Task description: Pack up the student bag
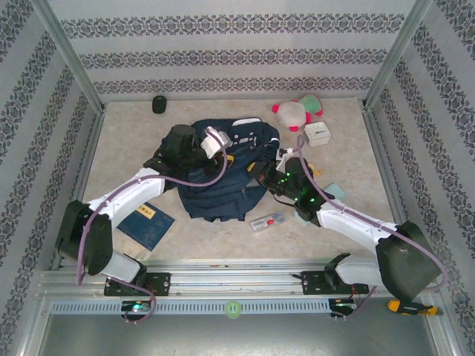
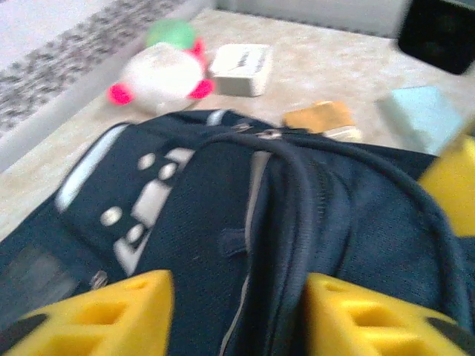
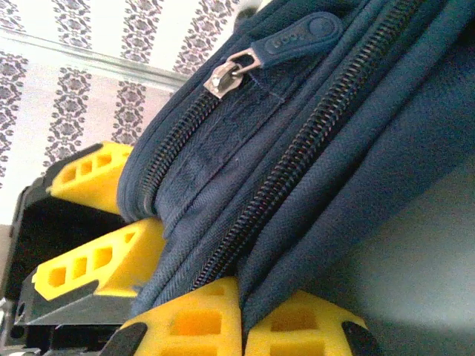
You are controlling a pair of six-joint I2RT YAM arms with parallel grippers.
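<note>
One student bag (image 1: pixel 223 196), pinched (right tool (image 3: pixel 241 322))

The left arm (image 1: pixel 141 189) hides the far-left part of the student bag (image 1: pixel 215 200); the nearby flat packet (image 1: pixel 267 221) is too small to identify.

A robot test cell in a lab is shown. A pale marbled counter (image 1: pixel 349 152) is boxed in by aluminium posts (image 1: pixel 68 55) and wall panels (image 1: pixel 237 55) papered in grey ornamental stripes. A left arm (image 1: pixel 122 199) and a right arm (image 1: pixel 356 222) are bolted to a slotted metal rail (image 1: pixel 237 278) at the near edge.
</note>
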